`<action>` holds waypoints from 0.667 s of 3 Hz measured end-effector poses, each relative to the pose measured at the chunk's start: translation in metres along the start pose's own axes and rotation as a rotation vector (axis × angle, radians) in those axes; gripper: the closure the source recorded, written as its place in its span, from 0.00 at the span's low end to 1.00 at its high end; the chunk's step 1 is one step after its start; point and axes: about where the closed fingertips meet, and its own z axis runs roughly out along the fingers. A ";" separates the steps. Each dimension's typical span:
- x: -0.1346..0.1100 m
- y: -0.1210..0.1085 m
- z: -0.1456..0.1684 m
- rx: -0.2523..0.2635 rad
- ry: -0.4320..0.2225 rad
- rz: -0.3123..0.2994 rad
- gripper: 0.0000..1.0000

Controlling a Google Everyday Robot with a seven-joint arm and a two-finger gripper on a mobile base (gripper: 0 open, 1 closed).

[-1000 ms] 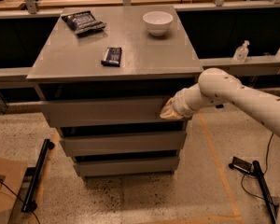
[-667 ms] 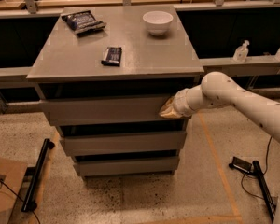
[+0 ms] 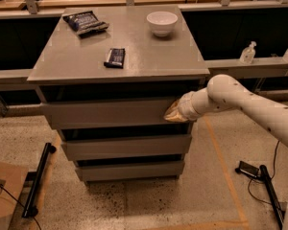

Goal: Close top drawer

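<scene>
- Pushing the top drawer (image 3: 105, 114) shut is the step now. The drawer sits just under the front edge of the counter (image 3: 134, 47). It seems to stick out a bit, and a dark gap shows above its flat front.
- The gripper (image 3: 175, 113) is down below the front right corner of the counter. It looks like it is touching the right end of the drawer front.
- The gripper is pressed together.
- I think the push should go straight toward the back edge of the counter, not sideways.
- The gripper is far over to the right, so the drawer could twist and get stuck. A slow, even push is best. Pushing nearer the middle of the front edge would be safer.
- Keep the gripper flat on the front. It should not slip off past the right corner or up into the dark gap.
- The drawer is likely shut when the dark gap is gone.
- A white bowl (image 3: 162, 22) sits near the back right corner. A chip bag (image 3: 85, 21) lies near the back left corner. A dark snack bar (image 3: 114, 57) lies nearer the front edge. A hard bump could shake them, so push gently.
</scene>
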 end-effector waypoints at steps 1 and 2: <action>-0.001 0.031 -0.007 -0.097 0.045 0.022 1.00; -0.005 0.104 -0.034 -0.305 0.102 0.078 1.00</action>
